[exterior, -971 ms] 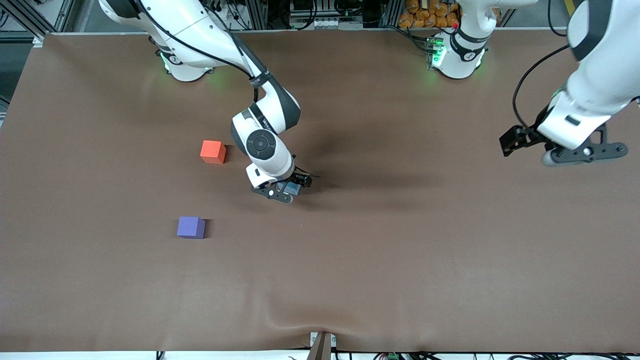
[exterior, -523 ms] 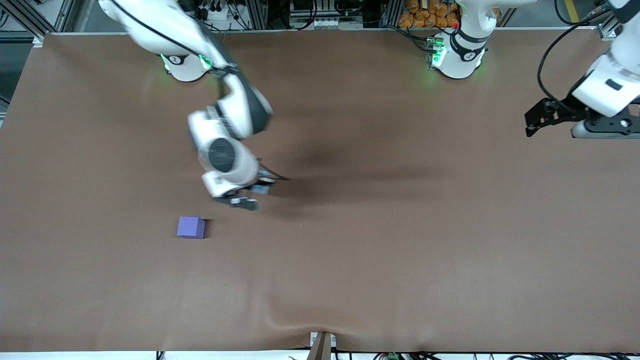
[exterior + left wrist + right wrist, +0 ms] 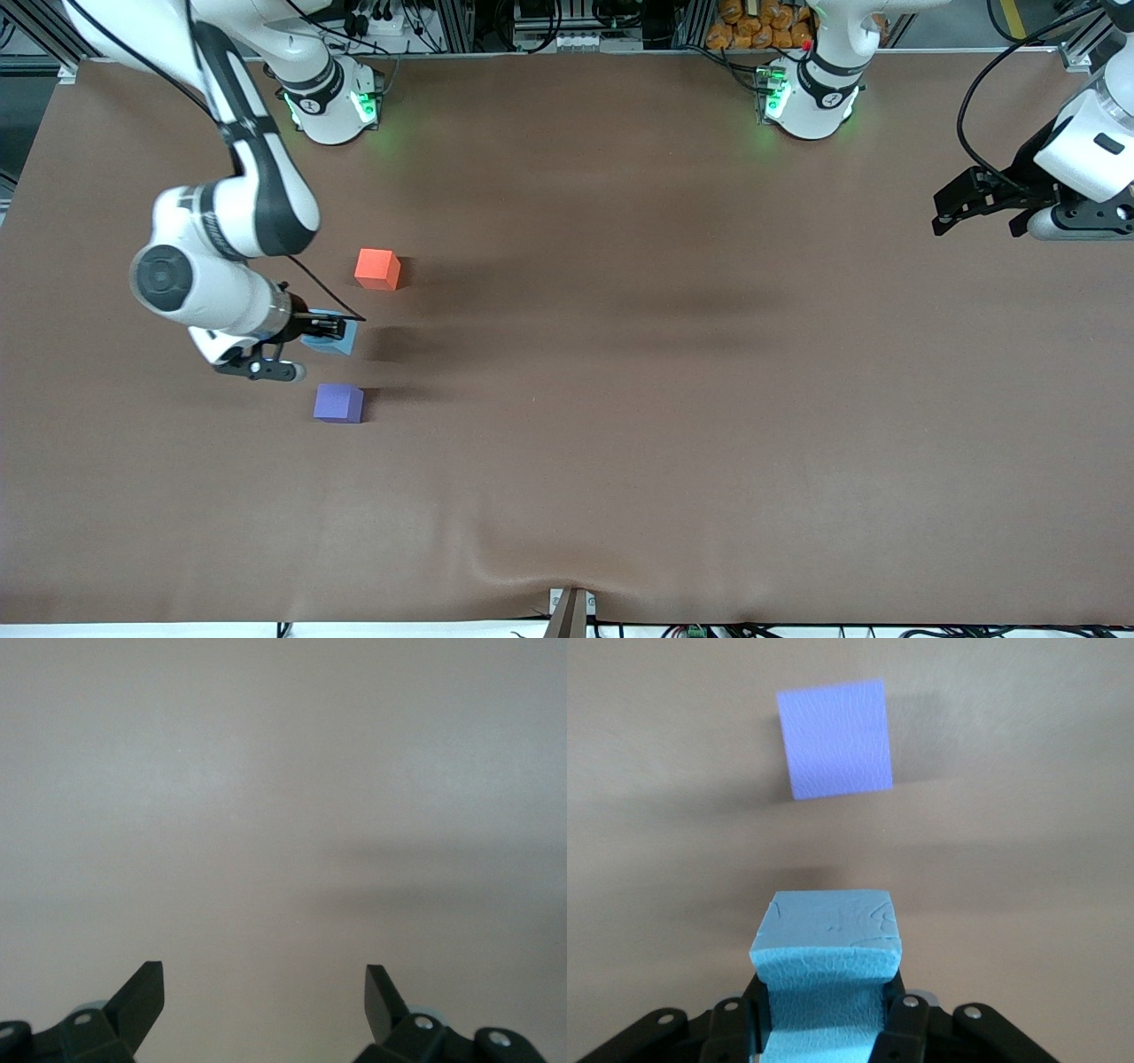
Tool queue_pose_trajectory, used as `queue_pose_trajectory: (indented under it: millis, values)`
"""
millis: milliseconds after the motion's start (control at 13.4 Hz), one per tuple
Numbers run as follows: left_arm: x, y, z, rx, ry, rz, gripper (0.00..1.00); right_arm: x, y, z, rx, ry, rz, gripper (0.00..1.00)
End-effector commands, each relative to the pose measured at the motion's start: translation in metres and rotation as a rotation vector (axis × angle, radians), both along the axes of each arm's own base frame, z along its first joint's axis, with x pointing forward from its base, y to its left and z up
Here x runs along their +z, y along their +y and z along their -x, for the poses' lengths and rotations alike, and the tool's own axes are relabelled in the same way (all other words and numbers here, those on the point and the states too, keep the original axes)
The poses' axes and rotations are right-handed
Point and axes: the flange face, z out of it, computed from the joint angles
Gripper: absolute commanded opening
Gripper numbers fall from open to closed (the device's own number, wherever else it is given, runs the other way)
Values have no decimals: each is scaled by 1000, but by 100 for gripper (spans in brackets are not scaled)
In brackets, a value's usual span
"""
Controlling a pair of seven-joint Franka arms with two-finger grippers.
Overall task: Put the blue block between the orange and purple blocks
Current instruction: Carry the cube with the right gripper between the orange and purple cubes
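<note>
My right gripper (image 3: 310, 341) is shut on the blue block (image 3: 337, 338), squeezing its sides, and holds it well above the table between the orange block (image 3: 376, 268) and the purple block (image 3: 338, 403). In the right wrist view the blue block (image 3: 826, 948) sits between the fingers (image 3: 906, 1028) with the purple block (image 3: 834, 738) ahead of it. My left gripper (image 3: 992, 208) is open and empty, waiting over the table at the left arm's end; the left wrist view shows its gripper (image 3: 264, 985) over bare table only.
The brown table cover (image 3: 673, 425) has a ripple near its front edge (image 3: 532, 558). The two arm bases (image 3: 328, 106) (image 3: 811, 97) stand at the table's back edge.
My right gripper has carried the blue block from mid-table toward the right arm's end, to the gap between the orange and purple blocks. My left arm has drawn back toward its end.
</note>
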Motion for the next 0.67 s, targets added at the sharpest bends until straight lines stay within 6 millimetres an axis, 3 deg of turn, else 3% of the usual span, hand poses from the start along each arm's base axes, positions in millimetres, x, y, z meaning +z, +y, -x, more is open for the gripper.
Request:
queue_pose_trajectory:
  millis: [0, 374, 598]
  values:
    - [10, -3, 6, 42, 4, 11, 100, -18, 3, 23, 6, -44, -5, 0]
    - [8, -2, 3, 48, 6, 9, 100, -53, -1, 26, -4, -54, 1, 0]
    - [8, 15, 5, 83, 13, 10, 100, -77, 1, 26, -4, -59, 7, 0]
